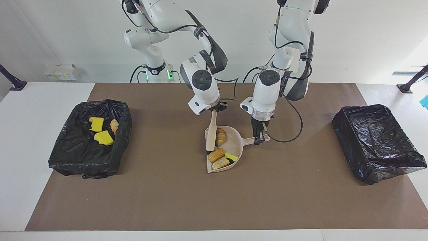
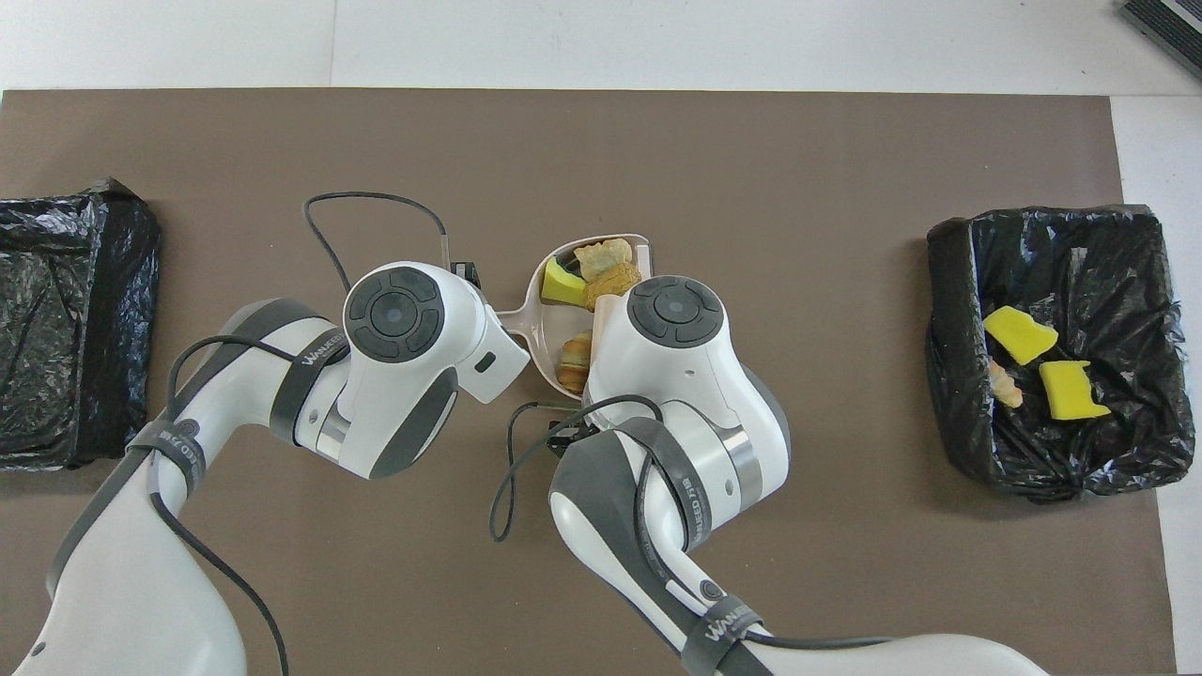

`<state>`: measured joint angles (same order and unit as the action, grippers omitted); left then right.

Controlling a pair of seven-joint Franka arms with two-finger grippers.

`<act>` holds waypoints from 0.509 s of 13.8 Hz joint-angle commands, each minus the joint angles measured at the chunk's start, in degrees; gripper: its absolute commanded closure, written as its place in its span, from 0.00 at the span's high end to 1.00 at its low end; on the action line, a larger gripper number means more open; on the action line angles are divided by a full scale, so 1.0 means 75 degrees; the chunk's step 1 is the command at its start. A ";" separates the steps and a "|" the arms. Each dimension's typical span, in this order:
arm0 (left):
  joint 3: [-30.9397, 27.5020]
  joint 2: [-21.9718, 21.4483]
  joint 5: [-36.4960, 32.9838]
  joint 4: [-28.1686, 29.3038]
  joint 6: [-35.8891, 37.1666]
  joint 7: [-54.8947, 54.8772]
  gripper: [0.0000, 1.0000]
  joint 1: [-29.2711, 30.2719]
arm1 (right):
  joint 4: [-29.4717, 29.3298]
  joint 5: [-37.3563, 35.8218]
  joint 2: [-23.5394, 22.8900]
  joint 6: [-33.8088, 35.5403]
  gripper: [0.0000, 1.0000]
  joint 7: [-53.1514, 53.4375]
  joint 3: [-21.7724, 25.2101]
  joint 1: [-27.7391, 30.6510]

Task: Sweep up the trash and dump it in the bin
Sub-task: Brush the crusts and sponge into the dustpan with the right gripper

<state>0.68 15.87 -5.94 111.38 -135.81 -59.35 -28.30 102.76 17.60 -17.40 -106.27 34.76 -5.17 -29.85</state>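
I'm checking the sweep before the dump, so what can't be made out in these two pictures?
- Overhead view: both grippers and the beige brush are hidden under the arms' white wrists.
- Overhead view: the beige plastic dustpan is partly covered by the right arm, so the orange-brown bread-like scraps can't be fully counted there.
- Overhead view: the empty black-lined bin is cut off by the edge.
- Facing view: the brush bristles are not visible.

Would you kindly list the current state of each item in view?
Dustpan: on the table, holding four scraps.
Brush: held tilted over the dustpan's mouth.
Left tool: gripping the dustpan handle.
Right tool: gripping the brush.
Bin: holds three scraps.
Other bin: nothing visible inside.
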 commanded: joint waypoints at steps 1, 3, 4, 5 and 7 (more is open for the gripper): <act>-0.0033 0.0122 0.0089 0.0067 -0.0279 0.0026 0.00 -0.0024 | -0.0272 -0.0550 0.0034 0.0795 0.00 -0.0181 -0.0002 0.0159; -0.0033 0.0110 0.0124 0.0056 -0.0267 0.0014 0.00 0.0011 | -0.0272 -0.0460 0.0408 0.1382 0.00 -0.0555 0.0057 0.0370; -0.0033 0.0110 0.0194 0.0056 -0.0278 0.0003 0.00 0.0011 | -0.0272 -0.0459 0.0514 0.1709 0.00 -0.0603 0.0045 0.0452; -0.0033 0.0110 0.0207 0.0056 -0.0279 0.0003 0.00 0.0011 | -0.0272 -0.0459 0.0596 0.1933 0.00 -0.0626 0.0033 0.0453; -0.0044 0.0110 0.0207 0.0056 -0.0267 0.0003 0.00 0.0011 | -0.0260 -0.0599 0.0807 0.2448 0.00 -0.0650 0.0056 0.0465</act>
<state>0.62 15.95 -5.18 111.38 -135.81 -59.37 -28.16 100.37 14.36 -13.39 -90.85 31.03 -4.41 -26.87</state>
